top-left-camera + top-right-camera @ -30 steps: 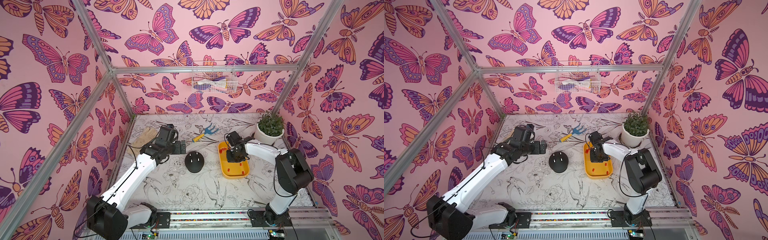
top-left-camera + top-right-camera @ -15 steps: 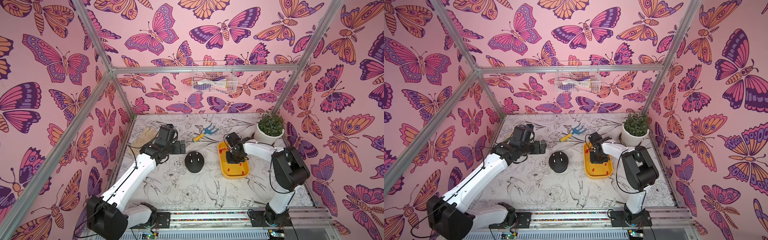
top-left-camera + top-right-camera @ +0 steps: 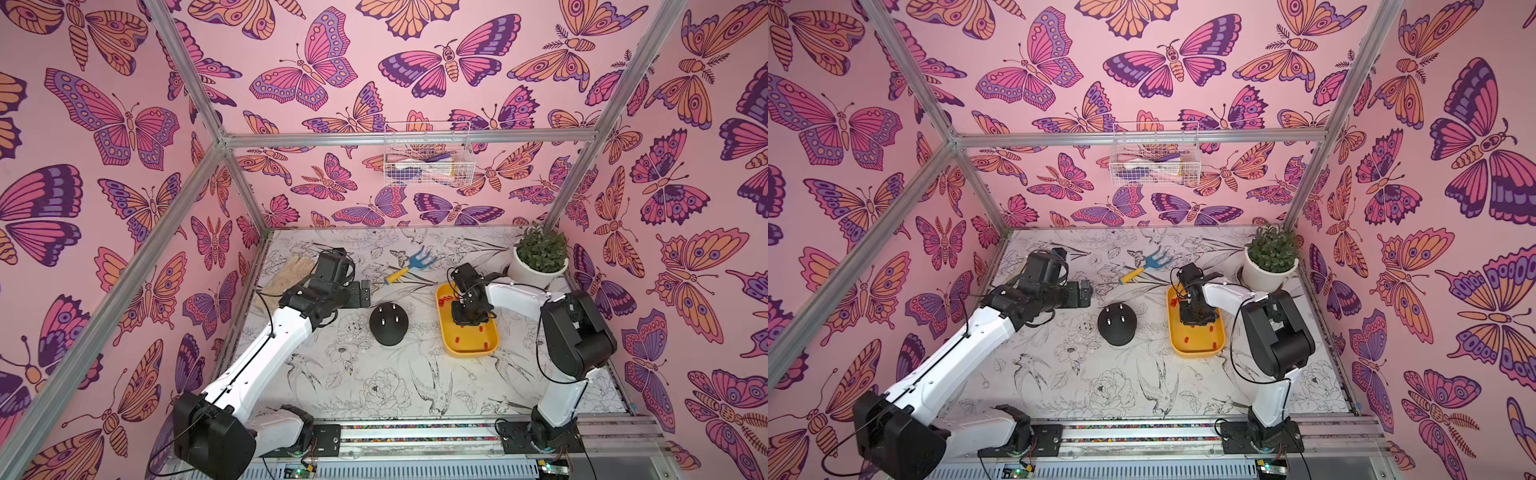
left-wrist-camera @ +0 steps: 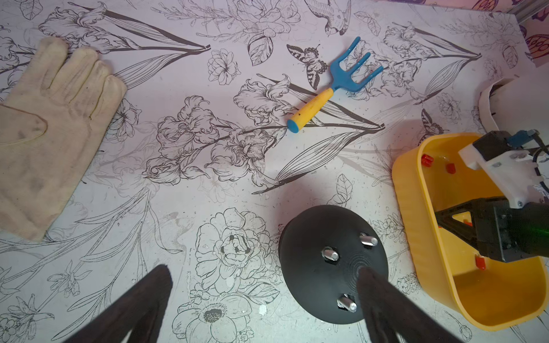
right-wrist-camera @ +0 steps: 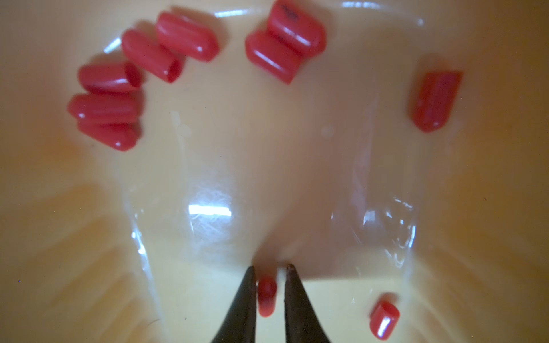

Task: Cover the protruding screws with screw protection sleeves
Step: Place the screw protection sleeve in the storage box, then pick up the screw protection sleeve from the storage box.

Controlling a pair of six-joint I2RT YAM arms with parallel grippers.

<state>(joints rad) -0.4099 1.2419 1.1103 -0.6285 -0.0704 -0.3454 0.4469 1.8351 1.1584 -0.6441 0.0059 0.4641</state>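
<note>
— While both top views give the yellow tray [image 3: 469, 354] only red specks, what do the wrist views add?

— Entry one: the right wrist view lists nine screw protection sleeves [image 5: 187, 35] lying loose on the tray floor, plus a tenth sleeve [image 5: 266, 292] between the jaws of my right gripper [image 5: 270, 266]. Entry two: my left wrist view resolves the black dome [image 4: 312, 282], near the tray but apart from it, and three of its four protruding screws [image 4: 330, 254], all bare.

— Writing?

— Dark marks on one sleeve [image 5: 294, 23]; unreadable.

— Arms?

— Right arm folded, wrist pointing down into the tray; its jaws narrowly parted, a gap beside that tenth sleeve, not clamped. Left arm stretched forward; left gripper [image 4: 261, 268] spread wide, empty, near the dome.
</note>
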